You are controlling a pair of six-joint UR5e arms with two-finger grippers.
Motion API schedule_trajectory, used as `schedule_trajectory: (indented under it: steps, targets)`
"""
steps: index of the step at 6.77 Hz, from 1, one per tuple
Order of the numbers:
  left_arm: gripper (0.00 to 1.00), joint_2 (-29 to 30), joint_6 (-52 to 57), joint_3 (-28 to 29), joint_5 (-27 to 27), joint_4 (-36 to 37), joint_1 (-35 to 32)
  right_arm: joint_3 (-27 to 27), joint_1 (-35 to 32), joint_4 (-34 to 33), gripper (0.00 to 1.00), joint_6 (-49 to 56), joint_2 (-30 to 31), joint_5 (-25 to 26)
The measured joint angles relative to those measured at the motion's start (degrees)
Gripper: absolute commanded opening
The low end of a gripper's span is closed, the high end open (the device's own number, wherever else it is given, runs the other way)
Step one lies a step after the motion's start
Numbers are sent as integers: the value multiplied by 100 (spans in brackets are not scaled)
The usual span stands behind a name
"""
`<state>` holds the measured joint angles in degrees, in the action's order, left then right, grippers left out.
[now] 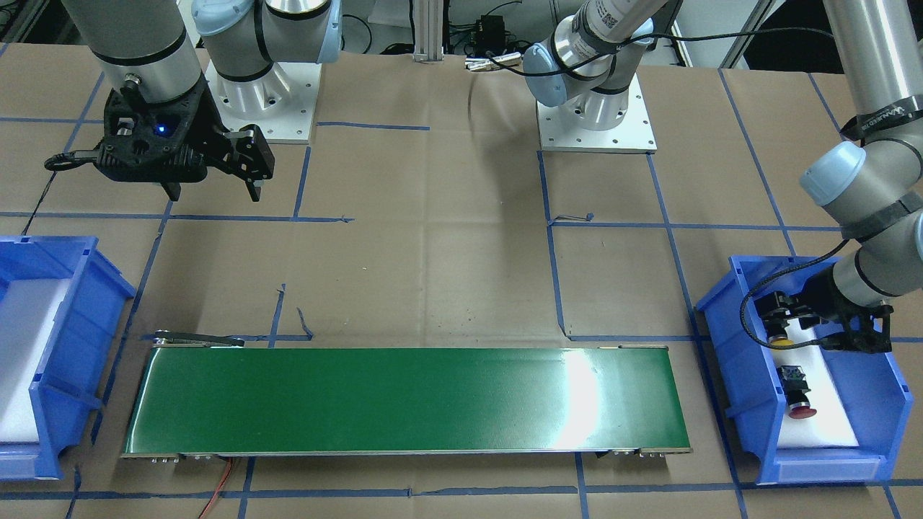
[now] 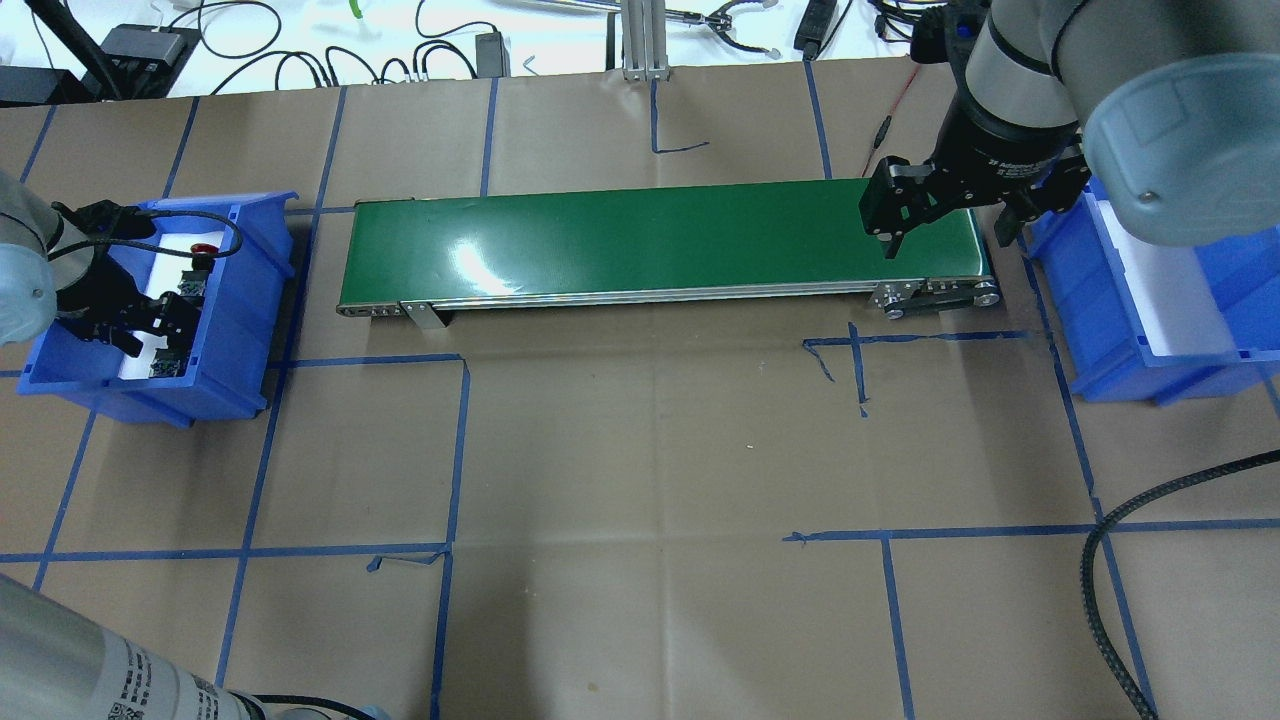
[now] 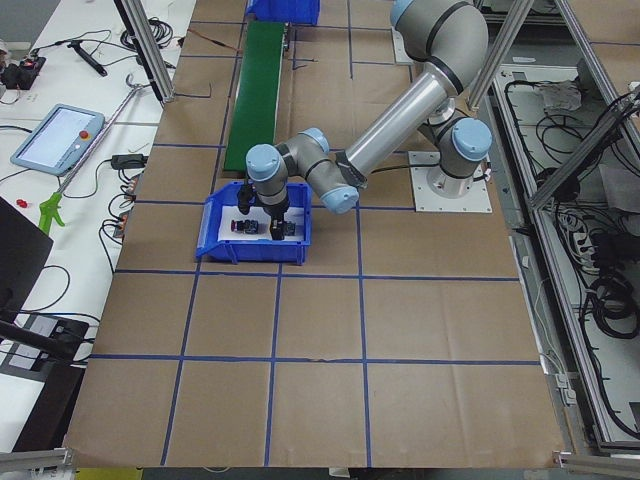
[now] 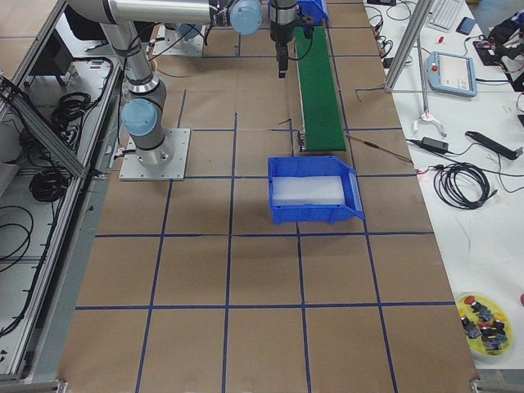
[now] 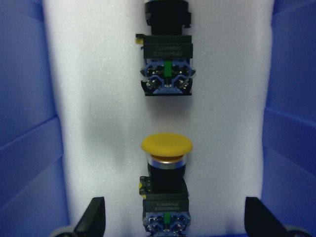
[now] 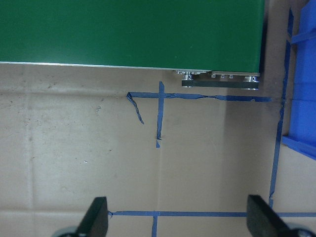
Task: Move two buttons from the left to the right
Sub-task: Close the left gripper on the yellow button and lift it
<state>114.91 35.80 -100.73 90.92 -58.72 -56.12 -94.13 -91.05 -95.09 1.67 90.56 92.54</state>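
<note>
a counter [image 2: 640, 450] covered in brown paper and marked off with blue tape [image 2: 460, 450] is seen beneath everything. the left arm [image 3: 400, 110] is stretched out from its base and bent down into a bin at its end of the counter, while the right arm [image 2: 1010, 90] is held above the other end. a long green belt [image 2: 650, 245] is laid along the counter on the side away from the arm bases, between two bins. the left bin [image 2: 250, 300], blue and lined with white foam [image 5: 98, 123], is set just beyond the belt's left end. the right bin [image 2: 1110, 330], of the same kind and also lined in white, is set just beyond the belt's right end. the left end effector [image 5: 175, 219] is lowered into the left bin with its fingers spread wide, and nothing is gripped by it. the right end effector [image 6: 176, 219] is likewise spread wide and is held in the air near the belt's right end, with only the counter seen below it. the yellow button [image 5: 166, 145] and the red button [image 5: 166, 54] are both found in the left bin, laid on their sides on the foam, one behind the other along the bin's length and apart from each other. the yellow button is placed between the spread fingers of the left end effector, touched by neither, with its cap turned toward the grey, green-marked rear block of the red button. the red button's cap is turned away from it.
</note>
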Motion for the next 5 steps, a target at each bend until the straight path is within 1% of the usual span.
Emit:
schedule_trajectory:
  steps: [1,2,3,4,5]
  targets:
    - [96,54,4,-23,11,86,3,1,0,-1,100,0,0,0]
    - [78,74,1,-27,9,132,4,5,0,-1,100,0,1,0]
    - [47,80,-7,-21,-11,170,5,5,0,-1,100,0,0,0]
    - [23,82,-10,-11,-31,189,5,5,0,-1,100,0,-2,-1]
    - [8,83,-9,9,-47,191,5,6,0,-1,100,0,-3,-5]
